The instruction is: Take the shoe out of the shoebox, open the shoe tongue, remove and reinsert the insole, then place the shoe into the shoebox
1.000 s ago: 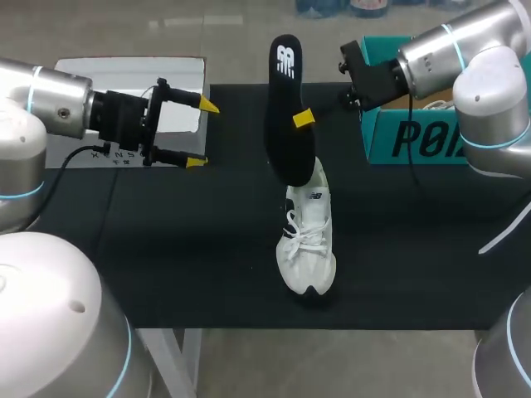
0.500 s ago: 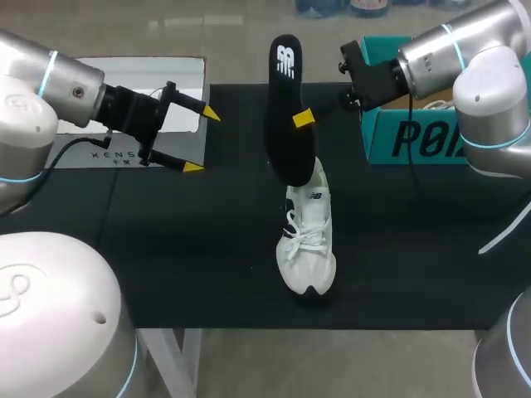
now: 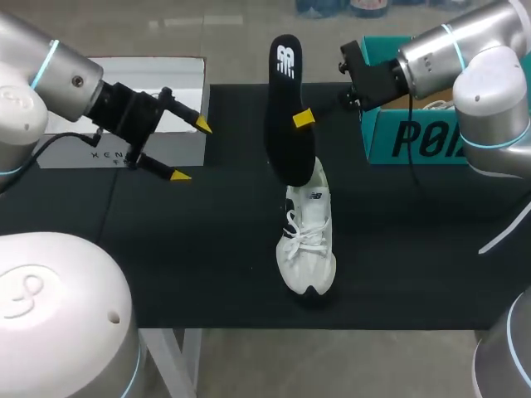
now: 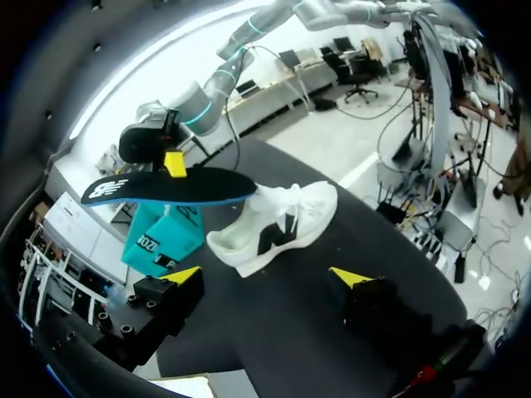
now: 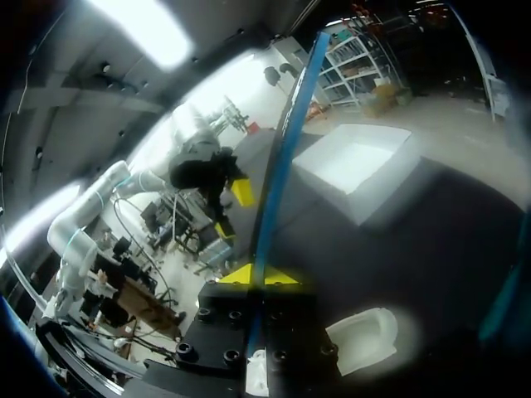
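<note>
A white shoe point(image 3: 308, 240) lies on the black mat, toe toward the front edge. Above it hangs a black insole point(image 3: 287, 112) with a blue underside, held roughly flat by my right gripper point(image 3: 304, 118), which is shut on its edge. In the right wrist view the insole point(image 5: 286, 141) runs edge-on out from between the yellow tips point(image 5: 259, 274), with the shoe point(image 5: 365, 340) below. My left gripper point(image 3: 190, 149) stands open over the mat's left part, apart from the shoe. Its view shows the shoe point(image 4: 278, 228) and insole point(image 4: 170, 188) ahead of the open fingers point(image 4: 270, 276).
A teal shoebox point(image 3: 415, 133) stands at the back right, behind my right arm. An open white box stands at the back left, just behind my left gripper. The mat's front edge runs close below the shoe's toe.
My left arm has turned and swung its open gripper slightly down and toward the front. The right arm, the insole and the shoe have stayed put.
</note>
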`<state>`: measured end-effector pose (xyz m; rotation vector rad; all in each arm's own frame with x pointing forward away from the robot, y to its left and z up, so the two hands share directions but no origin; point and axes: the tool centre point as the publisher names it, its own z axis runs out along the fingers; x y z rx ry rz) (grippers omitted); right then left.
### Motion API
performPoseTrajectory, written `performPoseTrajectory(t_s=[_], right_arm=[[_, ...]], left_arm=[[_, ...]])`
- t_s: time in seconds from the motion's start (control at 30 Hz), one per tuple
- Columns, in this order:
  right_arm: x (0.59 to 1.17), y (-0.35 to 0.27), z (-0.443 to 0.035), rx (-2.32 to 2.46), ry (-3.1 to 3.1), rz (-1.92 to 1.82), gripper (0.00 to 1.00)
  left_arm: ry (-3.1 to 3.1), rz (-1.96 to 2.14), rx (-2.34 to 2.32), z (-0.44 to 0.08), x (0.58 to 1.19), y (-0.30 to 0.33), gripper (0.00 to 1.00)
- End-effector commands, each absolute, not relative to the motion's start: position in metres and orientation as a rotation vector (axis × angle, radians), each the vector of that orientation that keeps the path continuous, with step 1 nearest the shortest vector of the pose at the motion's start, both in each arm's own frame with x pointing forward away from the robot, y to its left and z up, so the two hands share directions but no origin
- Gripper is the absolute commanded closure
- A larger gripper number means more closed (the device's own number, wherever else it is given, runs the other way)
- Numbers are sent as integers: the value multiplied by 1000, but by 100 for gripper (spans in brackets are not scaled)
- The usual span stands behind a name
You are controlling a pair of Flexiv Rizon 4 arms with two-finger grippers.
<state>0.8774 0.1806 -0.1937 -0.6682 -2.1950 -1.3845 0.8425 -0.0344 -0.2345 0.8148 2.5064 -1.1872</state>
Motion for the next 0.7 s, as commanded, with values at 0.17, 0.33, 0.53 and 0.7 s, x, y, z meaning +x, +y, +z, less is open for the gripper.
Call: performPoseTrajectory(t_s=[0.17, 0.33, 0.53, 0.7], right_arm=[[876, 181, -194, -672, -2199, -1384, 100], [876, 181, -194, -672, -2199, -1384, 100], [876, 181, -194, -672, -2199, -1384, 100], [890, 168, -198, -689, -2209, -1372, 100]], left_arm=[[2553, -1104, 778, -234, 829, -23, 0], [2553, -1104, 778, -234, 829, -23, 0], [2553, -1104, 778, -234, 829, -23, 0], [2553, -1104, 778, -234, 829, -23, 0]])
